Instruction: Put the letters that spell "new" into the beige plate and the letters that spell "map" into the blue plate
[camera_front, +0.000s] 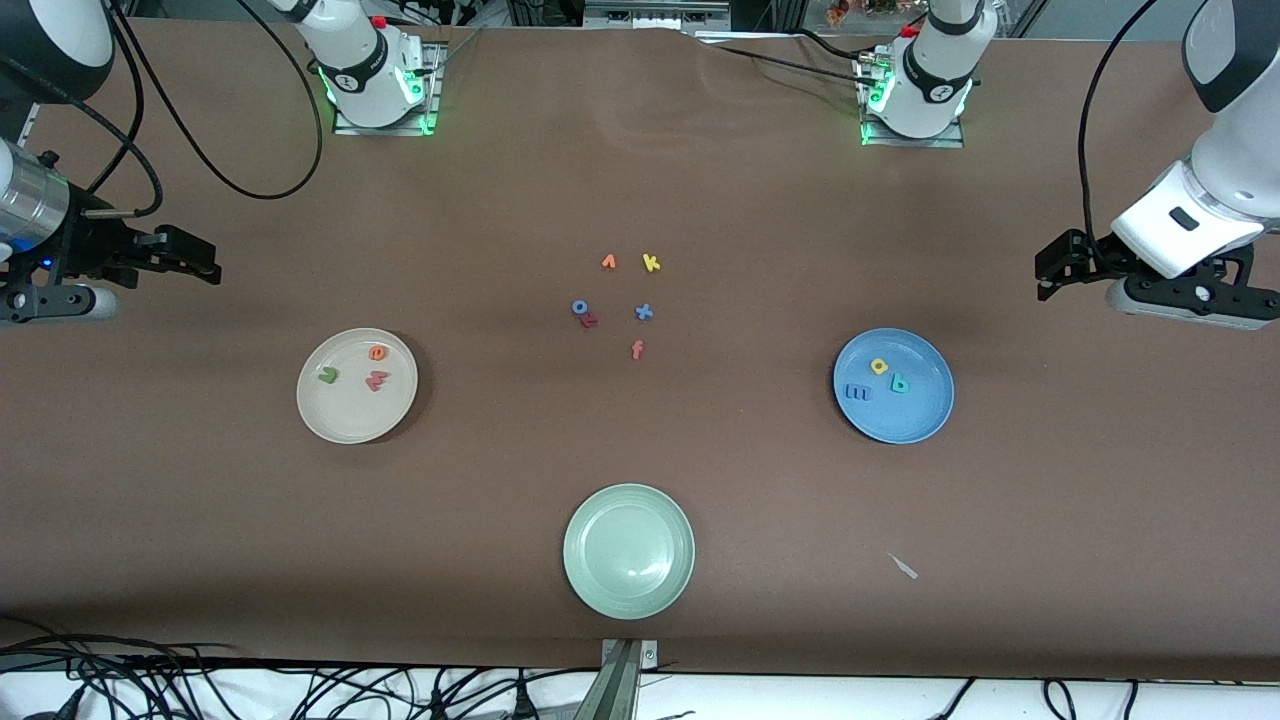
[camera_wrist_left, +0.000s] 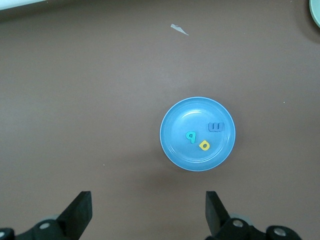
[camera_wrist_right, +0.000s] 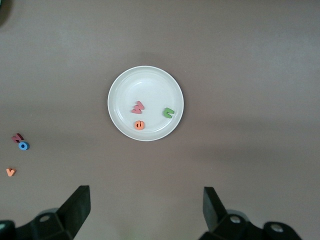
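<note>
brown cloth-like table cover (camera_front: 640, 180) fills the frame. largest items next: blue plate (camera_front: 915, 418) at middle right of the front view, beige plate (camera_front: 340, 420) at middle left, pale green plate (camera_front: 628, 590) at lower centre.

left gripper (camera_front: 1050, 272) hangs at the right edge over bare table, jaws wide apart, nothing held. right gripper (camera_front: 205, 268) hangs at the left edge, jaws also apart and empty. both arms look parked.

blue plate holds blue "m" (camera_front: 857, 392), yellow "a" (camera_front: 879, 366) and teal "p" (camera_front: 899, 382); left wrist view confirms all three inside the rim. beige plate holds green "n" (camera_front: 327, 376), orange "e" (camera_front: 377, 352) and pinkish-red "w" (camera_front: 377, 380), same in the right wrist view. sorting looks done.

leftover letters sit at centre frame, well apart from the plates: orange piece (camera_front: 609, 262), yellow "k" (camera_front: 651, 263), blue "o" (camera_front: 579, 307) touching a dark red piece (camera_front: 589, 320), blue "x" (camera_front: 644, 312), orange-red "f" (camera_front: 637, 349). small pale scrap (camera_front: 903, 566) at lower right.

handling, as a judgement: letters look like light, soft foam, thin and flat, so pinch across a stroke from above with gentle force; likely to shift or stick to a pad. plates look rigid, smooth.

no brand or label is legible; only readable writing is the letter shapes.
</note>
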